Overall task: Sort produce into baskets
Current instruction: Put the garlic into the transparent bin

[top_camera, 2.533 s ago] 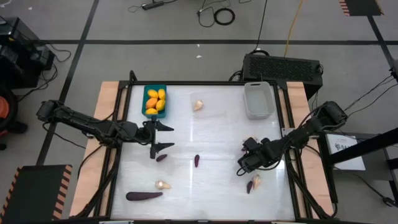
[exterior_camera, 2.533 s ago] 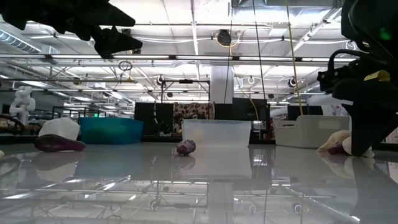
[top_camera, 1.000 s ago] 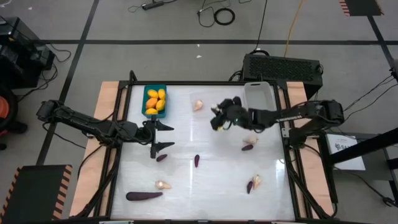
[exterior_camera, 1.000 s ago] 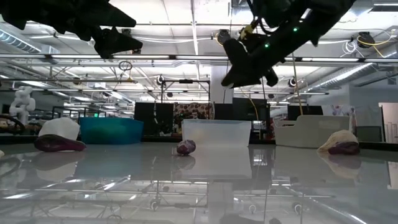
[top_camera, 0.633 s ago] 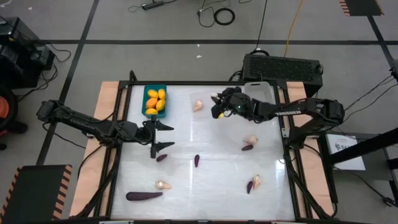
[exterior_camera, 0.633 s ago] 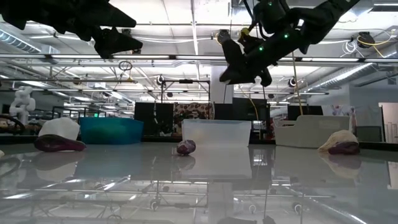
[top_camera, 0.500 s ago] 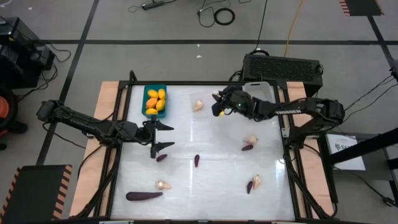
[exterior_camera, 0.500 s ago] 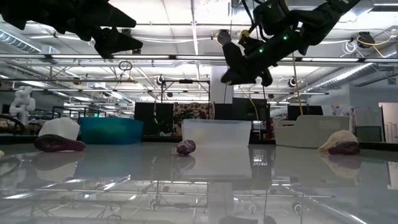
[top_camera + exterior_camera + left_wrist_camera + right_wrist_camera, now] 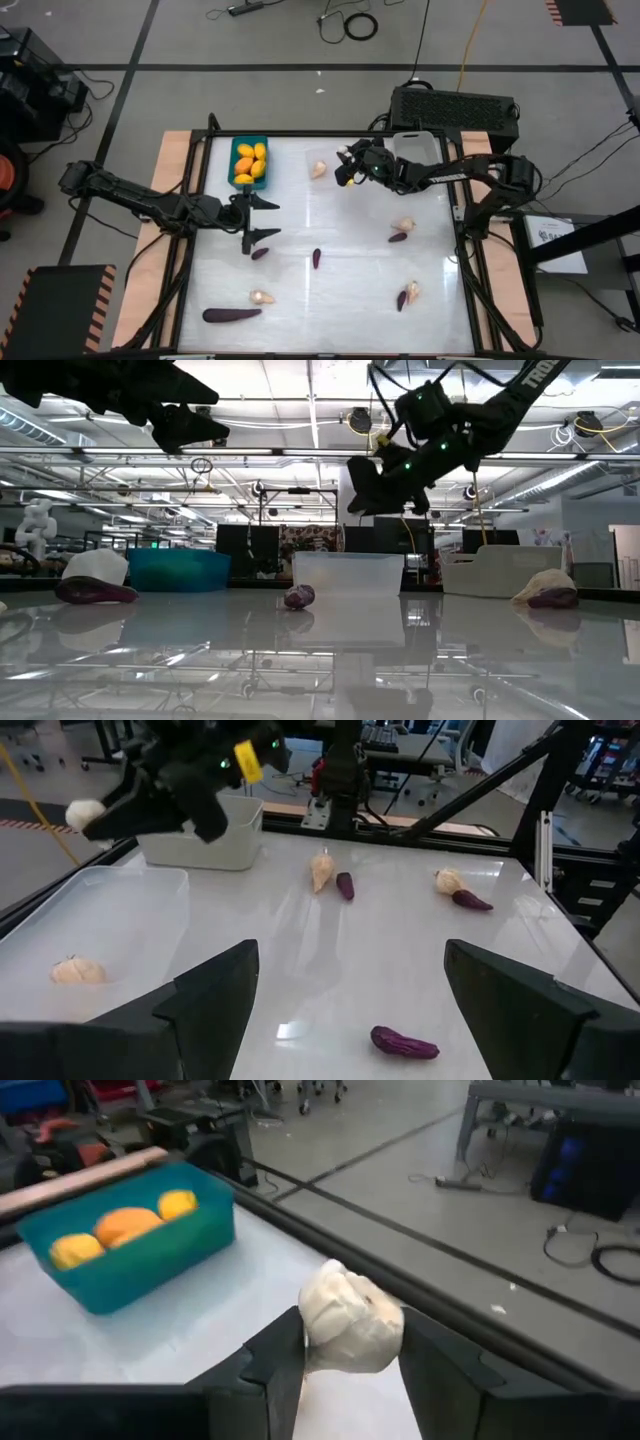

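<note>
1. The right gripper (image 9: pixel 346 168) hangs above the far middle of the white table (image 9: pixel 330 290), its two fingers closed around a pale cream garlic bulb (image 9: pixel 350 1320); the low view shows it raised well clear of the surface.
2. The left gripper (image 9: pixel 262 219) waits over the table's left side, its fingers (image 9: pixel 215 982) spread wide and holding nothing.
3. A teal basket (image 9: pixel 249 164) at the far left corner of the table holds several yellow-orange ovals (image 9: pixel 248 152).
4. A translucent white-grey basket (image 9: pixel 417 160) stands at the far right edge, just beside the right arm.
5. A clear tray (image 9: pixel 349 573), hard to make out from above, sits at the far middle of the table; a loose cream bulb (image 9: pixel 319 169) appears to lie in it.
6. A small purple piece (image 9: pixel 260 253) lies just beside the left gripper, and another (image 9: pixel 316 258) lies nearer the centre.
7. A cream bulb (image 9: pixel 403 226) touches a purple piece (image 9: pixel 398 237) on the right side; a second such pair (image 9: pixel 408 293) lies nearer the front edge.
8. A long eggplant (image 9: pixel 231 314) lies at the front left, with one more cream bulb (image 9: pixel 262 297) near it.
</note>
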Available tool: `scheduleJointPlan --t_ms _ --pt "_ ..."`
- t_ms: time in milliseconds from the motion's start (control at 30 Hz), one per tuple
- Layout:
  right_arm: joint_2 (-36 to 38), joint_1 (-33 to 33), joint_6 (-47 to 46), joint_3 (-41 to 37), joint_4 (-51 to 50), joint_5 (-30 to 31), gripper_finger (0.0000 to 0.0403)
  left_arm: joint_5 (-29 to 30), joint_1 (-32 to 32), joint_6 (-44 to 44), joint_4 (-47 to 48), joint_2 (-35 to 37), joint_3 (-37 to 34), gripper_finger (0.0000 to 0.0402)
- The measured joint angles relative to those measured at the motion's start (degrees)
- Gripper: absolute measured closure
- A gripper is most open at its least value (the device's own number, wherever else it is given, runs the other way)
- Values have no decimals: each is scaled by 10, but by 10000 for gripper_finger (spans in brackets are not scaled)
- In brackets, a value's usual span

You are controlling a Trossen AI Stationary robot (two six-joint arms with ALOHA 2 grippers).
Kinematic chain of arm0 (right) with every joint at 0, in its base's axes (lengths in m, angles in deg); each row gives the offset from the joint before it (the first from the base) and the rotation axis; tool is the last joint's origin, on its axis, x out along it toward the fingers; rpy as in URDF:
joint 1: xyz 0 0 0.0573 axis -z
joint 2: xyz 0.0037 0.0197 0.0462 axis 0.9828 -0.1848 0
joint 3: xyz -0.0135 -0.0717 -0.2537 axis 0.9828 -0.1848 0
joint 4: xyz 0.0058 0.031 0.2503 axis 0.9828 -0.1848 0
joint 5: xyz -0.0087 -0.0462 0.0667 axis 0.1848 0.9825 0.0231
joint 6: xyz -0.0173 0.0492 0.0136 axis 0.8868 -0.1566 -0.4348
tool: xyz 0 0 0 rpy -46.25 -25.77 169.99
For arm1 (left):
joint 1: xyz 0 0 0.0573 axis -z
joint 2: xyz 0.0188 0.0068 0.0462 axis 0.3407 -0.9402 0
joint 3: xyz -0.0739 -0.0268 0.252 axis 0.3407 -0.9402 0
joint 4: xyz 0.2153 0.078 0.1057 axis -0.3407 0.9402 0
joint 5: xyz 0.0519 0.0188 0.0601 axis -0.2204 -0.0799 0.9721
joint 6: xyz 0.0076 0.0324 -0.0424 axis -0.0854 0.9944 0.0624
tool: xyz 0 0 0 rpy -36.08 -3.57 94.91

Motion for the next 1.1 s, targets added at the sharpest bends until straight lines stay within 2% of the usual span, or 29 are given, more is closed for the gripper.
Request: scheduleJointPlan --t_ms 233,500,667,833,967,1100 --pt "-29 4 -20 0 -1 0 224 -2 0 1 1 0 0 77" --pt "-7 0 -21 0 -20 -10 189 -2 0 0 1 0 0 77" --pt "33 -18 -30 0 -80 -119 181 -2 0 0 3 0 0 77" --pt "74 -45 -86 0 -150 -221 181 -2 0 3 2 0 0 77" --pt "84 -94 -124 0 -154 -256 181 -2 0 0 0 0 0 77" --pt "84 -167 -133 0 -123 -253 181 -2 0 0 -1 0 0 77"
